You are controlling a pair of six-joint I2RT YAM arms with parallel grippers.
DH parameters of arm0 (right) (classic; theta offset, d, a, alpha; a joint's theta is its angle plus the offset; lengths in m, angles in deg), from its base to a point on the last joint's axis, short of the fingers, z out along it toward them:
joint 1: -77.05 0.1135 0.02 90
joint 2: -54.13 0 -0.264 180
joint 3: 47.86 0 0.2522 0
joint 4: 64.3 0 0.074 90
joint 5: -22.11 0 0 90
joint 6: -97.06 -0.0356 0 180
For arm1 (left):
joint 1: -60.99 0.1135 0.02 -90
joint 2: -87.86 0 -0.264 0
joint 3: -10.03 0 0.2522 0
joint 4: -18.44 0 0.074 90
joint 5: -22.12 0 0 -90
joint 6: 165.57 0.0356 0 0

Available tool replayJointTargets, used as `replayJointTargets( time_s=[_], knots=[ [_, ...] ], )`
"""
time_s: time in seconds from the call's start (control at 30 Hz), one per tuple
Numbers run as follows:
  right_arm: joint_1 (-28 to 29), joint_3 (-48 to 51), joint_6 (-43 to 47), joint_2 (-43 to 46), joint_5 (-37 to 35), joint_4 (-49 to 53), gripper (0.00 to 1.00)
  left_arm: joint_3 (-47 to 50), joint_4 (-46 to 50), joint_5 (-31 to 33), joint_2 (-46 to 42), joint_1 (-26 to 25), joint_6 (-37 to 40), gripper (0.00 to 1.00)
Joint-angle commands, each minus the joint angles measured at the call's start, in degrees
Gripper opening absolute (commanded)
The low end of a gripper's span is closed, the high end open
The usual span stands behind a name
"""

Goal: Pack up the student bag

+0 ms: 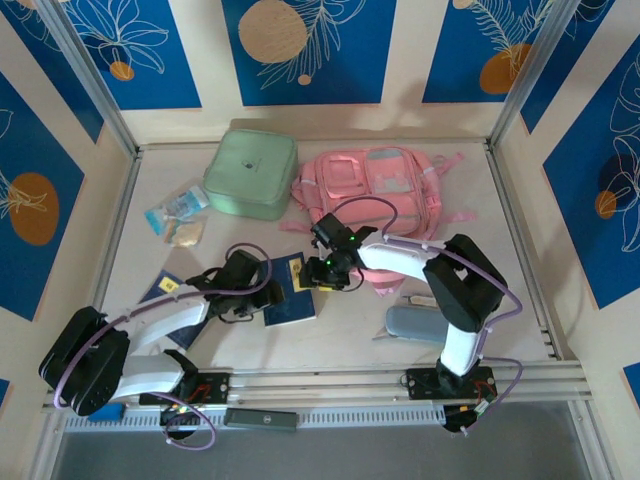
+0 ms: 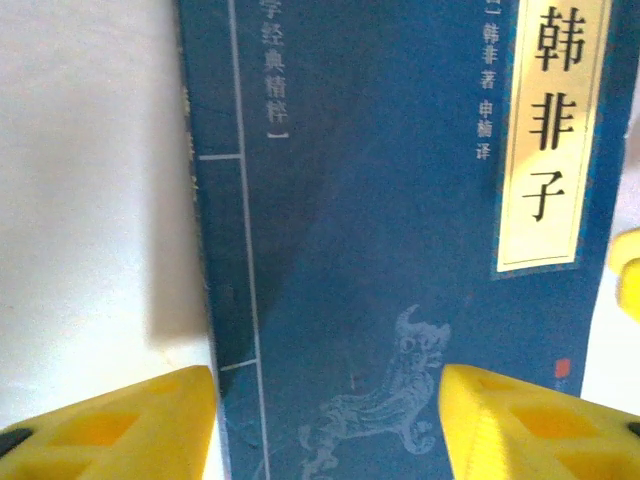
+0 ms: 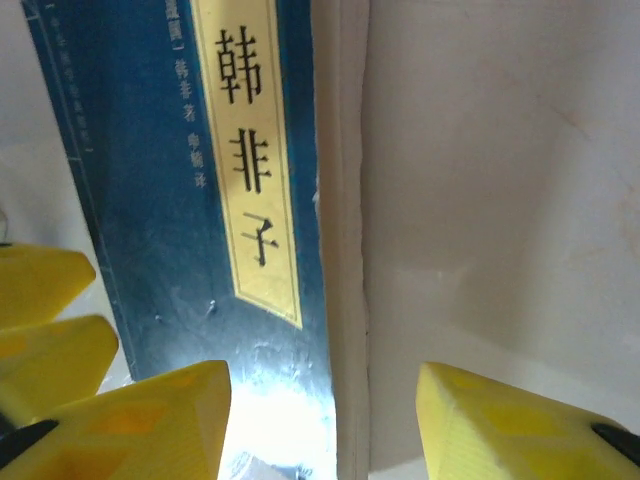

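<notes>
We are holding both arms bent inward over the table's middle, the left gripper (image 1: 258,288) and right gripper (image 1: 322,276) pointing down near each other, jaws standing apart.

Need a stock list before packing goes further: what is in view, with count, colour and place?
student bag: one, pink, back middle of the table.
zip case: one, mint green, just left of the bag.
packets: two, clear, one bluish, one tan, left of the case.
books: two, dark blue; one between the arms' fingers, one partly under the left arm.
pouch: one, grey-blue, near the right arm's base.
bar: one, dark grey, on the front rail.
arms: two, white and black, left and right at the near edge.
left fingers: two, yellow, apart, astride the middle book's spine edge.
right fingers: two, yellow, apart, astride its page edge.
</notes>
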Motion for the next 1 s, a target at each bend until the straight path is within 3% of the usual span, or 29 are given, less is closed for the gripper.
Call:
replayJointTargets(
  time_s=[0.0, 0.4, 0.97],
  knots=[
    [0.5, -0.3, 0.0, -1.8, 1.4, -1.8, 0.49, 0.8, -1.7, -1.5, -0.8, 0.4, 0.3, 0.59],
    [3.2, -1.5, -0.3, -3.6, 2.4, -2.6, 0.48, 0.7, -1.4, -1.1, 2.6, 0.3, 1.5, 0.55],
    [4.0, -4.8, 1.3, 2.0, 0.0, 3.5, 0.40, 0.6, 1.1, 1.4, 3.4, 0.0, 2.5, 0.52]
  ],
)
